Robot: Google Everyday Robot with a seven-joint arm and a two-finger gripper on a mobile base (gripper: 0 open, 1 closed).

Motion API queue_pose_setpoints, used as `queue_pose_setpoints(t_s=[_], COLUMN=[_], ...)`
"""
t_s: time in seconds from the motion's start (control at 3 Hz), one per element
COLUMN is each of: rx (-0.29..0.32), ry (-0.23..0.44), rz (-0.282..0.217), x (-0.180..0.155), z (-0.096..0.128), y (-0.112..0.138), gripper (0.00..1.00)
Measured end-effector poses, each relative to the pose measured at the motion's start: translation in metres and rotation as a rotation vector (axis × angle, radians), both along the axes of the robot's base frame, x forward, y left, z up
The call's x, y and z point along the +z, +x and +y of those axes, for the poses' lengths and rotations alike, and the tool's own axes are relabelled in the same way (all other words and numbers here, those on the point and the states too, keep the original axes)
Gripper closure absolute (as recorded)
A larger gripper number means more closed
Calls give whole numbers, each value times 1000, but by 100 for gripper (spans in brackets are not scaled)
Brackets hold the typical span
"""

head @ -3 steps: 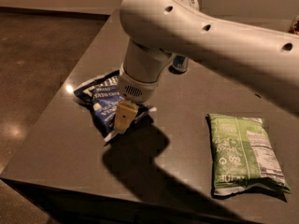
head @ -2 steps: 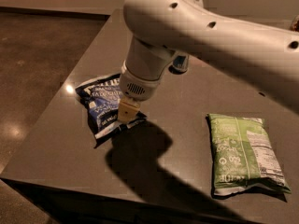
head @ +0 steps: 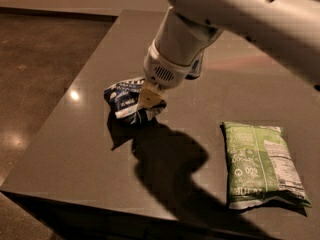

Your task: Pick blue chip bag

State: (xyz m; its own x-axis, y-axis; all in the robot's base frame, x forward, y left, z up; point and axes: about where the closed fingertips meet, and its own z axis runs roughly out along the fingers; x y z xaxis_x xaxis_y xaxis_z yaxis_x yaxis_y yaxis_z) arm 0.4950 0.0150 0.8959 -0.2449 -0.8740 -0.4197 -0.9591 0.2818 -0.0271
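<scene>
The end effector (head: 150,100) is low over the left-centre of the dark tabletop (head: 75,154), hanging from the wrist of the big white arm (head: 185,39) that slants down from the upper right. Its cream fingers (head: 149,94) are drawn together and clamped on the right-hand part of the blue chip bag (head: 122,96). The bag is bunched and crumpled around them rather than lying flat. Most of the bag sticks out to the left of the fingers, showing navy foil with white lettering and white edges, and a small fold shows just to their right. A dark shadow lies on the tabletop directly below the bag and joins the broad shadow of the arm, which runs toward the front edge. Whether the bag's underside touches the tabletop cannot be told. Well apart from it, on the right side of the tabletop near the front, a light green chip bag (head: 260,164) lies flat with its printed face up and its long side running front to back. Behind the wrist, a slim bluish can (head: 196,68) stands near the blue chip bag but is mostly hidden by the arm, so only a narrow strip of it shows. A glossy brown floor (head: 30,59) lies beyond the tabletop's left edge.
</scene>
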Motion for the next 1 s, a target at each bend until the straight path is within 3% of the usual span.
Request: queue_pose_setpoints(t_s=[1.0], rx=[22], ry=[194], rz=[-125], x=[80], z=[-24], y=[1], gripper=[100])
